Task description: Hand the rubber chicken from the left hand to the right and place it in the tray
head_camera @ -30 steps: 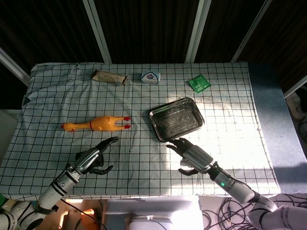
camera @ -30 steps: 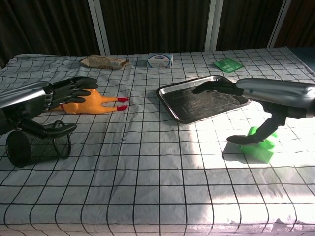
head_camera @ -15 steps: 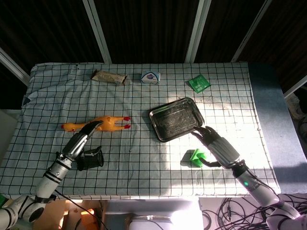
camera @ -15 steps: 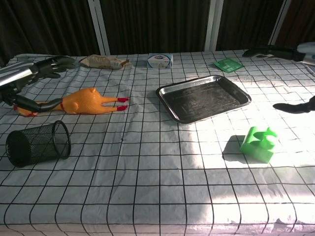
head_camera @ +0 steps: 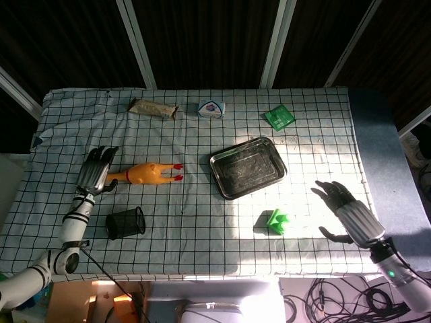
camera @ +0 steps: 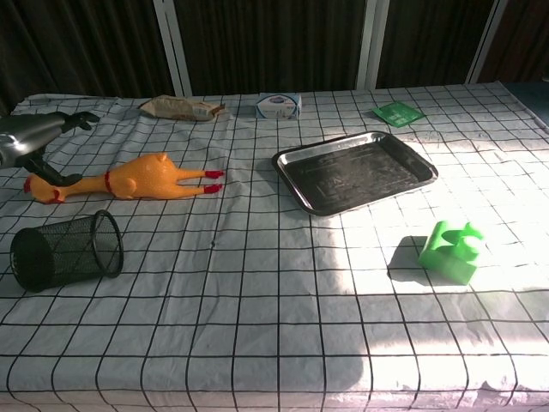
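Note:
The yellow rubber chicken (head_camera: 147, 173) lies on its side on the checked cloth, red feet toward the tray; in the chest view the chicken (camera: 137, 179) lies left of centre. My left hand (head_camera: 96, 171) hangs over its head end with fingers spread and holds nothing. The chest view shows that left hand (camera: 39, 135) at the left edge, above the chicken's head. The steel tray (head_camera: 223, 182) sits empty mid-table, and the chest view shows the tray (camera: 296, 190) too. My right hand (head_camera: 345, 206) is open near the table's right front, well right of the tray.
A black mesh cup (head_camera: 126, 223) lies on its side in front of the chicken. A green block (head_camera: 276, 221) sits in front of the tray. Along the far edge are a brown packet (head_camera: 153, 108), a white box (head_camera: 211, 108) and a green packet (head_camera: 279, 118).
My left hand swung left and back, from beside the mesh cup to over the chicken's head. My right hand drew away from the tray to the right and left the chest view.

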Available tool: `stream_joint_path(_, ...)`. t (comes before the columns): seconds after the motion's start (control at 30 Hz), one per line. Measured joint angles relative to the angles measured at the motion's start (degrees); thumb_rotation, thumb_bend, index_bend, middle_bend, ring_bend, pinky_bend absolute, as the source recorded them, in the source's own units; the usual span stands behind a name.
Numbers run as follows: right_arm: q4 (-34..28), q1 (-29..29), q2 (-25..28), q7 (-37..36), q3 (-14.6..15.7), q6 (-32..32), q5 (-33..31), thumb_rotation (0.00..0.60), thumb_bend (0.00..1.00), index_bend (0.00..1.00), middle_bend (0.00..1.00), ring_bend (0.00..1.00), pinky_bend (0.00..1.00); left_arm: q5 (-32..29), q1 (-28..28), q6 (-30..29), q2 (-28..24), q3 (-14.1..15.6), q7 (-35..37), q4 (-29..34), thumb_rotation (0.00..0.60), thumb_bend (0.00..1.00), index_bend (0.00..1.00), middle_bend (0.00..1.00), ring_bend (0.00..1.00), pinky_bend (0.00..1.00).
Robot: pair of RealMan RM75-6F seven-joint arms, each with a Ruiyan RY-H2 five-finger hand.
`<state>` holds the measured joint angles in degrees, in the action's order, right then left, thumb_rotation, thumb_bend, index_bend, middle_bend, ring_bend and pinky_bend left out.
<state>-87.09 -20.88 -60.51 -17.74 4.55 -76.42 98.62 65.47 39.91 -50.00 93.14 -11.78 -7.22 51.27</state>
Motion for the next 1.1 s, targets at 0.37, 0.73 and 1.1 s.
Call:
stream_joint_path(0.37, 1.12, 0.61, 0.41, -1.79, 0.12, 0.63, -0.56, 0.6, 0.25, 0.0, 0.0, 0.0, 0.0, -2.17, 1.48, 3.6, 2.97, -0.05, -2.17, -2.34, 0.6, 0.32, 0.21, 0.2, 0.07, 0.12)
stream_joint_path(0.73, 0.49, 0.85, 1.55, -2.41, 0.34, 2.3, -1.51, 0.6, 0.25, 0.0, 0.0, 0.0, 0.0, 0.17, 2.8, 5.01, 7.74, 0.92, -0.39, -10.56, 0.6, 0.37, 0.48, 0.28, 0.12, 0.13)
stream_joint_path(1.1, 0.55, 1.33, 2.36, -3.92, 0.44, 2.4, -1.41, 0.6, 0.25, 0.0, 0.0, 0.0, 0.0, 4.29, 2.65, -0.67, 9.43, 1.45, 2.69, -13.14, 0.6, 0.59, 0.68, 0.61, 0.38, 0.33)
